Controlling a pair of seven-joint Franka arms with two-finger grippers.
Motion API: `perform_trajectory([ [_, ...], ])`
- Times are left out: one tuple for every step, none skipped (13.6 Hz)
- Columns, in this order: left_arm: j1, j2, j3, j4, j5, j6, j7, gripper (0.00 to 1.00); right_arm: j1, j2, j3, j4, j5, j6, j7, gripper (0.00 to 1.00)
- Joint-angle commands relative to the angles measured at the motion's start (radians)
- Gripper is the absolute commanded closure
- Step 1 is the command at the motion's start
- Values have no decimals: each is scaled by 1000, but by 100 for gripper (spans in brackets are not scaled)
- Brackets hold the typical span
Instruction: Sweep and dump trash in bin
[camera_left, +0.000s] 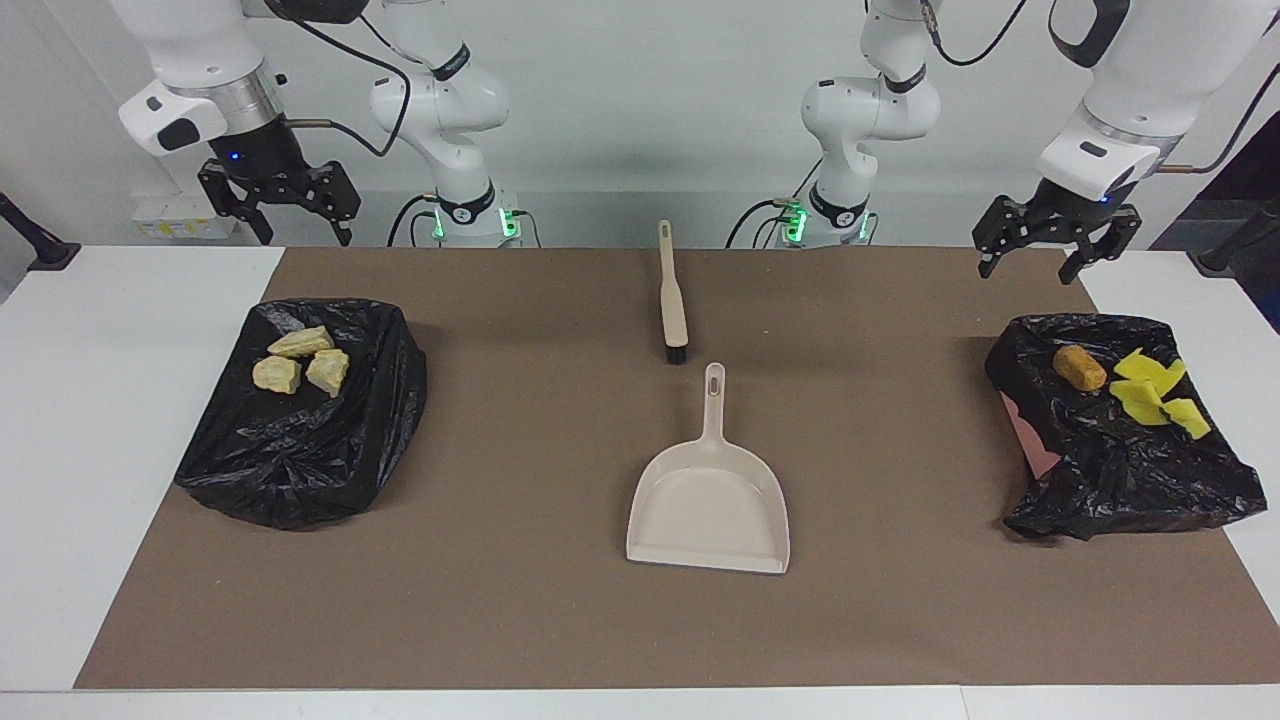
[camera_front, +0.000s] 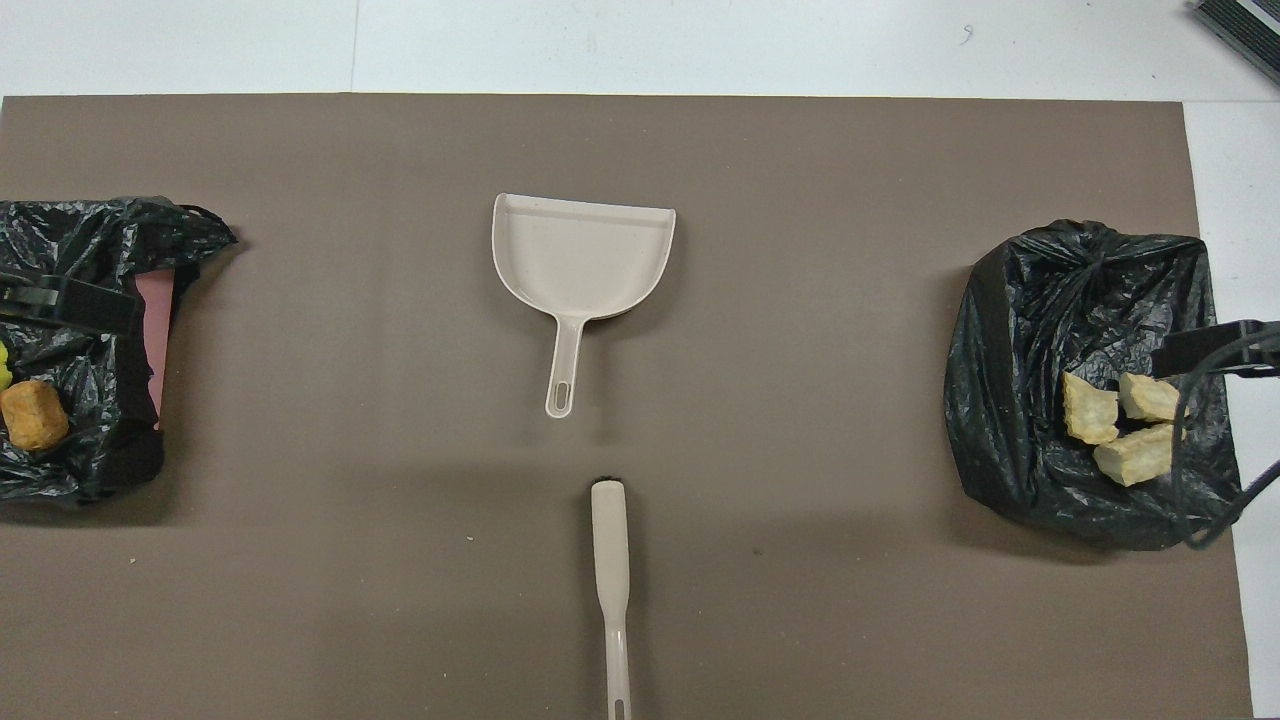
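Facing view: left hand (camera_left: 1058, 238), right hand (camera_left: 279, 203) raised, fingers spread, empty.

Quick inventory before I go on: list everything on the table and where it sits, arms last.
bread-like chunks: three, tan, on the black bag at the right arm's end
sponge pieces: yellow, overlapping, on the black bag at the left arm's end
crusty lump: one, brown, beside the sponge pieces
dustpan: one, beige, mid-table
brush: one, beige, nearer the robots than the dustpan
mat: one, brown
left gripper: open, raised
right gripper: open, raised
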Motion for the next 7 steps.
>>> perform_trajectory([
  [21,-8,-8,19,-8,-25,15,0,-3,-24,5,-28,-7,17,-4,0],
  [23,-9,-7,17,-11,-24,15,0,-3,-23,5,-28,-5,12,-7,0],
  [23,-9,-7,17,-13,-24,15,0,-3,-23,3,-26,-5,9,-4,0],
  [23,-9,-7,16,-13,-25,15,0,-3,-21,3,-26,-5,14,-6,0],
  [23,-11,-7,14,-11,-25,13,0,-3,-20,3,-23,-5,15,-6,0],
  [23,-11,-7,13,-11,-27,13,0,-4,-20,3,-23,-5,15,-9,0],
  [23,-11,-7,13,-11,-27,13,0,-3,-20,3,-25,-7,14,-9,0],
])
